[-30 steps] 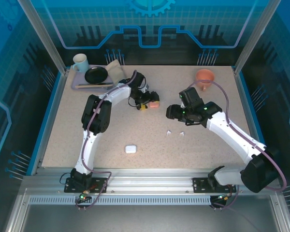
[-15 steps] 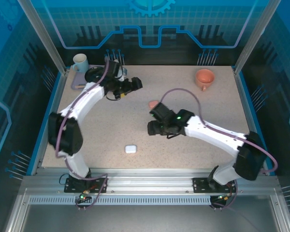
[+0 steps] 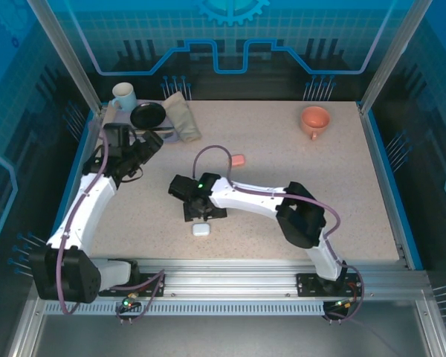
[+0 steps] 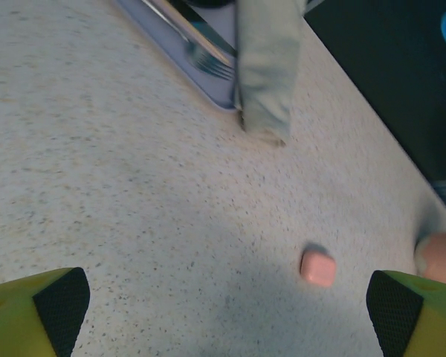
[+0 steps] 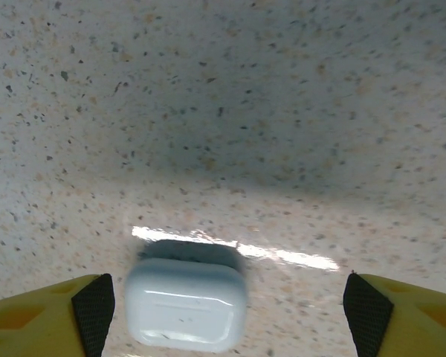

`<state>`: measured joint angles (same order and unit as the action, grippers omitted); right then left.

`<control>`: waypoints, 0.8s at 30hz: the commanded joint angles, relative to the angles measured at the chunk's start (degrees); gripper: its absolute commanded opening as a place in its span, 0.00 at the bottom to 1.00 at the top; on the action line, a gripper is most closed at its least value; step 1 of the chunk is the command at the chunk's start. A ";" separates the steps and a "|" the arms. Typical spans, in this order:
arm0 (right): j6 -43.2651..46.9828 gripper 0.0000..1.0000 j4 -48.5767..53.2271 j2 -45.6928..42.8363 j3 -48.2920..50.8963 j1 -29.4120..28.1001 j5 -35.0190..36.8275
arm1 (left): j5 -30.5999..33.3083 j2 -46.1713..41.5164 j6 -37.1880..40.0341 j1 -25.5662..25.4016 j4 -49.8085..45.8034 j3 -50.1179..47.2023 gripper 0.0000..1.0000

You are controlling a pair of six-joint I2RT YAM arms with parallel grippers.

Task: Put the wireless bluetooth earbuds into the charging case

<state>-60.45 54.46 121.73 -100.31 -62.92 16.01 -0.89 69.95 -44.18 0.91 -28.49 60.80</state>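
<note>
Since half a second ago my right arm has swung leftward across the desk towards its near edge. My right pincer now hangs just above the white charging case, which lies close to the near edge, left of its middle. My left arm has drawn back to the far left corner, where my left pincer is beside the tray.

From my right wrist, the right pincer is spread wide. The white charging case sits shut between the jaws, unclamped and nearer one finger.

My left pincer gapes wide too, holding nothing. Beyond it the pink case lies shut on bare desk, towards the middle, with the orange cup nearby.
</note>
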 commanded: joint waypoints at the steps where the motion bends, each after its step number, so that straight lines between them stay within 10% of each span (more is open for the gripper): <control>1: -5.80 0.85 6.86 4.39 -4.33 -1.55 -0.37 | -3.15 -2.67 -7.00 4.42 -0.09 -2.11 0.99; 24: -8.42 0.77 4.28 10.20 -4.50 -3.27 -5.53 | -9.59 -5.68 -3.98 8.32 3.68 -6.38 0.99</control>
<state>-68.75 58.98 130.85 -105.47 -65.12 11.92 -8.47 65.60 -49.39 8.69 -26.35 55.00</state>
